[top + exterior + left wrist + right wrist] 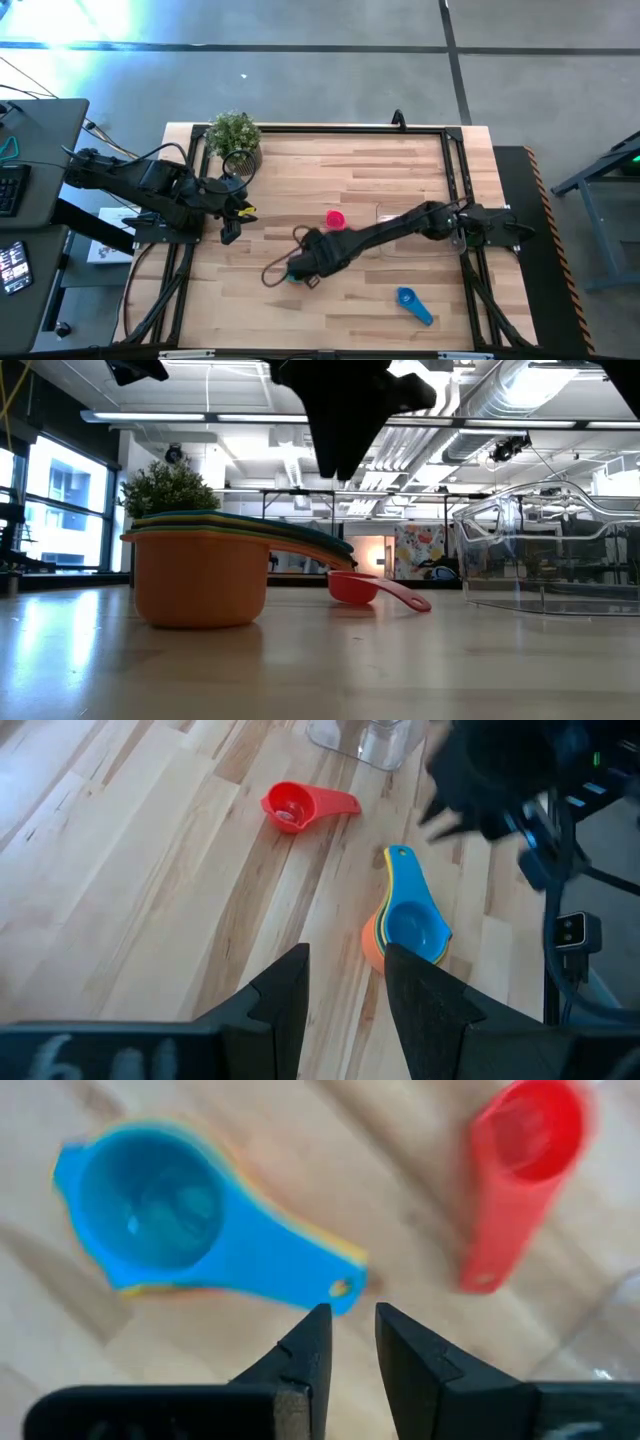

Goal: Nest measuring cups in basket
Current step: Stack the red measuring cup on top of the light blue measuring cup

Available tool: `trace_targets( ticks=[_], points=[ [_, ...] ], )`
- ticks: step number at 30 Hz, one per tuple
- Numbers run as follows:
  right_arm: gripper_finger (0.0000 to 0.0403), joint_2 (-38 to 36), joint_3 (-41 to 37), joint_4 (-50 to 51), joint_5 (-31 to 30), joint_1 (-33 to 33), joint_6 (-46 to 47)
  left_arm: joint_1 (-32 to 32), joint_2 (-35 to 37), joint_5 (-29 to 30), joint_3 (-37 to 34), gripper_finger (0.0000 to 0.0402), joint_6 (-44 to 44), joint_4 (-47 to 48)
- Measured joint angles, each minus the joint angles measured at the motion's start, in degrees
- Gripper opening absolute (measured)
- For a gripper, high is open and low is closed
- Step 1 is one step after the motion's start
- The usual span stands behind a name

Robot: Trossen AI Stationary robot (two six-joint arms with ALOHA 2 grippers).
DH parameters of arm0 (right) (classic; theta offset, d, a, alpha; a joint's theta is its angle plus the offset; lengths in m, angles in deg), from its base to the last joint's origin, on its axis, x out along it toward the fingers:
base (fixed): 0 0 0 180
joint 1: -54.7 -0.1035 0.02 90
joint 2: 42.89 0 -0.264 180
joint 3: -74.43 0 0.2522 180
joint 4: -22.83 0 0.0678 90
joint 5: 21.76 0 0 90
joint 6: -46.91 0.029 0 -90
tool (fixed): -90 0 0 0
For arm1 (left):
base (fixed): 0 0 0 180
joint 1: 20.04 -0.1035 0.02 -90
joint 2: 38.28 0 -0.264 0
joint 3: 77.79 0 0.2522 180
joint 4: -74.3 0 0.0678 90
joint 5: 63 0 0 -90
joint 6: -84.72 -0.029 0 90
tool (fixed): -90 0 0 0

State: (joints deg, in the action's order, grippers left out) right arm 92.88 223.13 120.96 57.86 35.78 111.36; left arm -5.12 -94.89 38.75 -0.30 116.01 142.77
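A stack of nested measuring cups (200, 575), orange at the bottom and teal-blue on top (150, 1210), stands on the table; in the high view my right arm covers nearly all of it. My right gripper (350, 1345) hangs above the stack's handle end, pointing down, open by a narrow gap with nothing in it. A magenta-red cup (336, 219) lies alone beside the clear basket (550, 550). A blue cup (413, 305) lies near the table's front edge. My left gripper (345, 990) waits open at the table's left, raised, aimed toward the stack (405, 925).
A potted green plant (235, 135) stands at the far left corner of the table. My right arm's own cable (280, 262) loops in the air beside my right gripper. Bare wood lies across the far middle and the near left.
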Motion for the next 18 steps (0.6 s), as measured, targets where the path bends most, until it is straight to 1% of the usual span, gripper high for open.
trace_targets(
  ticks=[3,6,12,18],
  points=[
    [0.0073,-1.9,0.0,2.3,-2.0,1.7,-1.0,0.0,0.0,0.0,0.0,0.0122,0.0,0.0],
    [0.0073,-3.7,0.0,3.7,-3.6,3.6,-4.2,0.0,0.0,0.0,0.0,0.0122,0.0,0.0],
    [0.0073,-6.9,0.0,5.1,-5.2,7.9,-13.6,0.0,0.0,0.1,0.0,0.0122,0.1,-0.1],
    [0.0073,-10.7,0.0,5.7,-7.2,11.7,-22.9,0.0,0.0,1.5,0.0,0.0122,1.5,0.0]
  ],
)
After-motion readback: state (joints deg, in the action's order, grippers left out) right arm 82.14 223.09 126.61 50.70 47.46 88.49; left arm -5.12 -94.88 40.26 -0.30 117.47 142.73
